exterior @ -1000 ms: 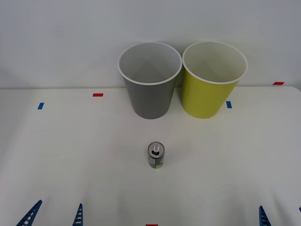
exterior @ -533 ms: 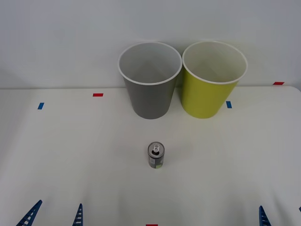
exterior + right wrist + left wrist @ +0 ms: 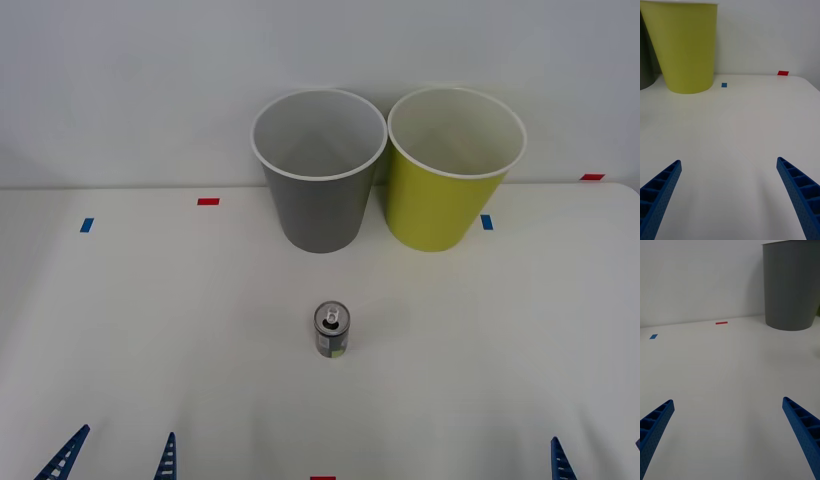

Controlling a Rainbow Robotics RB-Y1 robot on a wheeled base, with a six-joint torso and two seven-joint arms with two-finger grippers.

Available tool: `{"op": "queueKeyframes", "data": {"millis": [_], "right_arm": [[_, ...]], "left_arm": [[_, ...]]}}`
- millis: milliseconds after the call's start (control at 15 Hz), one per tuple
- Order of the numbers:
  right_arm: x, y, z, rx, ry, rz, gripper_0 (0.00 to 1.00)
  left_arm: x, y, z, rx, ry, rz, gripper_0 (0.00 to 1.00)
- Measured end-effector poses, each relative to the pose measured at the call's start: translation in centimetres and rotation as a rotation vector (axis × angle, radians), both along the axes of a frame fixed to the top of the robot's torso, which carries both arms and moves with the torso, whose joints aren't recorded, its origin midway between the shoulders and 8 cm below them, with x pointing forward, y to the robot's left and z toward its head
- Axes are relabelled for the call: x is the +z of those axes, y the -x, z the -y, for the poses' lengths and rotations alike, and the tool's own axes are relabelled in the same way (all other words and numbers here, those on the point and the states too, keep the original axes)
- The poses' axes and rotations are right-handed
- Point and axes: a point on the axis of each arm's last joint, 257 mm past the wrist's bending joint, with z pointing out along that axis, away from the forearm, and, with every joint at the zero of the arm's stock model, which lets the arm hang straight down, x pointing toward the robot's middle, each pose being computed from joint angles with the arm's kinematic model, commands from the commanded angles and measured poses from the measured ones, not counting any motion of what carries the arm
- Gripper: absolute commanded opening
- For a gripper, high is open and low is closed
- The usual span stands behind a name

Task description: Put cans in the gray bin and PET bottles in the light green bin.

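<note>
In front of the gray bin [image 3: 319,172] I see the can [image 3: 332,331] upright; left gripper [image 3: 115,455] and right gripper [image 3: 730,195] both spread wide, nearer me.

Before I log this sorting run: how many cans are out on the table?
1. The can stands upright mid-table, in front of the gray bin and apart from it. The bins' bottoms are hidden, so more could lie inside.

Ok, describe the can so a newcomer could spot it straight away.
Start at the two tall bins standing side by side against the back wall, the gray bin on the left and the light green bin on the right. Come toward the robot across the white table: the can stands upright alone in front of the gray bin, apart from it. It is small and dark, with a silver pull-tab top.
</note>
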Motion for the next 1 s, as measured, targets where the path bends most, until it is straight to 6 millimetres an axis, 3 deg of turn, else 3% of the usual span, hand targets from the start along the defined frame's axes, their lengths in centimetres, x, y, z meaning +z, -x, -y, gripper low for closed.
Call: {"op": "queueKeyframes", "data": {"millis": [1000], "right_arm": [[0.00,0.00,0.00,0.000,0.000,0.000,0.88]], "left_arm": [[0.00,0.00,0.00,0.000,0.000,0.000,1.00]]}}
